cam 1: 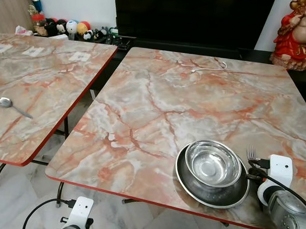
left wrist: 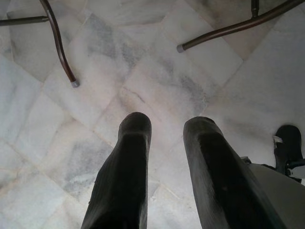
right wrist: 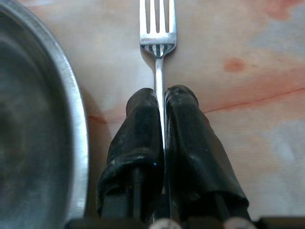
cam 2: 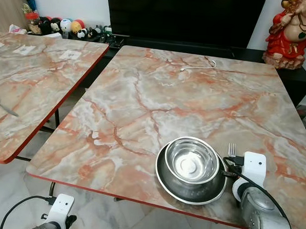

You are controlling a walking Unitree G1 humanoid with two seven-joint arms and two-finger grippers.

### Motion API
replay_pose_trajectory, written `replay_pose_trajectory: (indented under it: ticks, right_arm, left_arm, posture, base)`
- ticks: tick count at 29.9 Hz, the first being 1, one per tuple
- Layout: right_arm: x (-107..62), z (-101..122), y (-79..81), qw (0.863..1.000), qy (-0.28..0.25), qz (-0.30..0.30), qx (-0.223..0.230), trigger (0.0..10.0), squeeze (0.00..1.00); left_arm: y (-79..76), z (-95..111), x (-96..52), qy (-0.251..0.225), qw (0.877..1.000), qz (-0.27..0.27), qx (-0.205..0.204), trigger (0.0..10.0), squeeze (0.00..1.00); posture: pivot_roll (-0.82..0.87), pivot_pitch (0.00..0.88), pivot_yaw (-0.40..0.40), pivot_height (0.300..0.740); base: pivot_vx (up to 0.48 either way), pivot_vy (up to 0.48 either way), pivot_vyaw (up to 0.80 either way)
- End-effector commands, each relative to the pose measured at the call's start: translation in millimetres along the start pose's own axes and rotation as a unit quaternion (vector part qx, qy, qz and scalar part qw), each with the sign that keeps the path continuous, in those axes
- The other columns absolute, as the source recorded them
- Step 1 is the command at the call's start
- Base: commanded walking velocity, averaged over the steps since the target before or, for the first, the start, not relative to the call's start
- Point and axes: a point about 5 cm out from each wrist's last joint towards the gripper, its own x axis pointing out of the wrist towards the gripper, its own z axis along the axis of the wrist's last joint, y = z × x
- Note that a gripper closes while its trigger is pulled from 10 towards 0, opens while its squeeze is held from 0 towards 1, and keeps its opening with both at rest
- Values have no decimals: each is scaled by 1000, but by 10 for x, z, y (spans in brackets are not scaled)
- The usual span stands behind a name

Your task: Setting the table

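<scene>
A steel bowl (cam 1: 213,162) sits inside a steel plate (cam 1: 188,183) near the front right of the marble table (cam 1: 158,104). Just right of the plate lies a fork (right wrist: 157,28), tines pointing away from me. My right gripper (right wrist: 161,98) is shut on the fork's handle, low over the tabletop, and its wrist (cam 1: 279,175) stands at the plate's right side. A spoon (cam 1: 10,105) lies on the second marble table (cam 1: 37,72) to the left. My left gripper (left wrist: 164,126) hangs open below the table edge, over the floor.
A white cable (cam 1: 209,67) lies at the far side of the main table. A red statue (cam 1: 298,32) stands at the back right on a dark cabinet beneath a large black screen (cam 1: 194,16). Small toys (cam 1: 75,28) line the back left. Table legs (left wrist: 59,45) cross the tiled floor.
</scene>
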Motion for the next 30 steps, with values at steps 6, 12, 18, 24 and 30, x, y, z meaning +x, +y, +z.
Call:
replay_pose_trajectory:
  ticks: [6, 12, 18, 24, 30]
  right_arm:
    - [-2, 48, 59, 1000, -11, 9, -7, 10000, 0]
    - [5, 49, 35, 1000, -11, 2, -9, 10000, 110]
    - [7, 55, 18, 1000, -12, -3, -8, 10000, 365]
    - [12, 57, 20, 1000, -13, -4, -7, 10000, 455]
    - [23, 70, 21, 1000, -15, -4, -7, 10000, 545]
  left_arm:
    - [-3, -58, -9, 14, 1000, -1, 1, 10000, 0]
    - [-2, -63, -11, 15, 1000, 0, 1, 10000, 0]
    - [4, -67, -12, 16, 1000, 0, 1, 10000, 0]
    - [10, -72, -13, 16, 1000, 1, 2, 10000, 0]
    - [11, -66, -12, 16, 1000, 1, 2, 10000, 0]
  posture:
    - [20, 0, -16, 740]
    - [23, 0, -17, 740]
    - [25, 0, -17, 740]
    - [25, 0, -17, 740]
    - [27, 0, -16, 740]
  base:
    - [0, 0, 0]
    - [0, 0, 0]
    - [0, 0, 0]
    - [0, 0, 0]
    - [0, 0, 0]
